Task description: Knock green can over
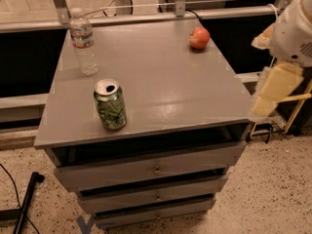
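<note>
While green can (pixel 110 106) stands upright at front-left of cabinet top (pixel 165 72), gripper (pixel 270 94) hangs off the right edge, well apart; jaws: open. Approach step, I'd say; next needs a reach across & sideways shove high on the can.

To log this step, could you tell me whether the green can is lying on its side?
No, the green can stands upright on the cabinet top, with the gripper apart from it at the picture's right.
</note>
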Robot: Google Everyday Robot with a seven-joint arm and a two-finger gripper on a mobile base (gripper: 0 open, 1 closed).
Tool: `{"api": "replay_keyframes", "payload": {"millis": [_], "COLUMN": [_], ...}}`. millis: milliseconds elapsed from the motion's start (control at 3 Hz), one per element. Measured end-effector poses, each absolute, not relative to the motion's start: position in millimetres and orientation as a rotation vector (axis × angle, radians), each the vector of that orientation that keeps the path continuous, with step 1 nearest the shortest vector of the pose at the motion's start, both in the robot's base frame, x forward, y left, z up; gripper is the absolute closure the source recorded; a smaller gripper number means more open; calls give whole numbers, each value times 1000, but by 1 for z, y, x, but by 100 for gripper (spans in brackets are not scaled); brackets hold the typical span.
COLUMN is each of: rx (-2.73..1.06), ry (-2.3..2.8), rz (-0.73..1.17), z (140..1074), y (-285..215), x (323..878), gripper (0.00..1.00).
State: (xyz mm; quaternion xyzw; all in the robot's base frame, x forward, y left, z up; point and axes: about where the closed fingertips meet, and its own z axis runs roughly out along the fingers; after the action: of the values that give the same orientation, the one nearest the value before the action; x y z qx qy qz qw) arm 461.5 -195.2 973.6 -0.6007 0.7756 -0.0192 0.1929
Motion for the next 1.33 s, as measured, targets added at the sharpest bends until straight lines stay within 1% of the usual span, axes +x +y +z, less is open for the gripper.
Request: {"api": "replay_keyframes", "payload": {"millis": [667,1000,1333], "rx": [-1561,-1535,-1536], "ry": [1867,1840,1840], "rz": [280,327,326], "z": [959,948,949], "y": [-28,-10,-10], "x": [608,632,631], "gripper": [0,0,0]}}
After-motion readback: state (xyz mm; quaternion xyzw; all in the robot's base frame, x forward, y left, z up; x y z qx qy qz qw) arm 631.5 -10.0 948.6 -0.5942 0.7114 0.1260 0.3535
